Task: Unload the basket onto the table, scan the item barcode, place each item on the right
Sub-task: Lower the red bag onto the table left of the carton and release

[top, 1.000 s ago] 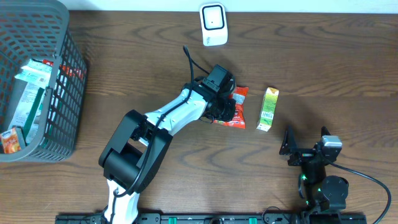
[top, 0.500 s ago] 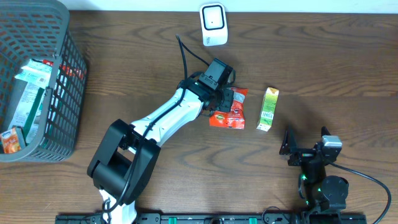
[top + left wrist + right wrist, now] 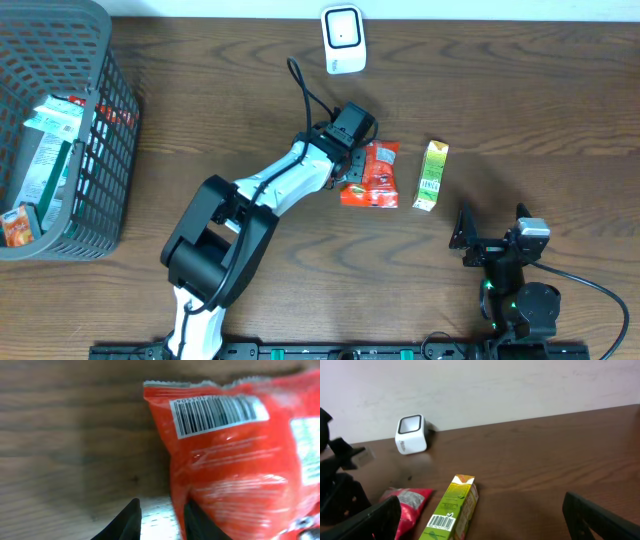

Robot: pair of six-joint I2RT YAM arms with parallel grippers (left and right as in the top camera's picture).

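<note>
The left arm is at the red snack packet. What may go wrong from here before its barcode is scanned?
The left fingers sit only at the edge of the red packet; whether they grip it is unclear, so the glossy film may slip out when lifted.
The barcode lies near the crimped end on shiny film; creases or glare may spoil the reading at the white scanner.
The green carton lies close beside the packet and may be pushed.

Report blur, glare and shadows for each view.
Overhead: sharp, evenly lit, soft shadow right of the green cardboard juice carton. Left wrist: red foil snack packet fills about the right half of the frame, slightly blurred, small glare spots on the foil, barcode legible. Right wrist: mild softness; white box-shaped scanner casts a faint shadow.
</note>
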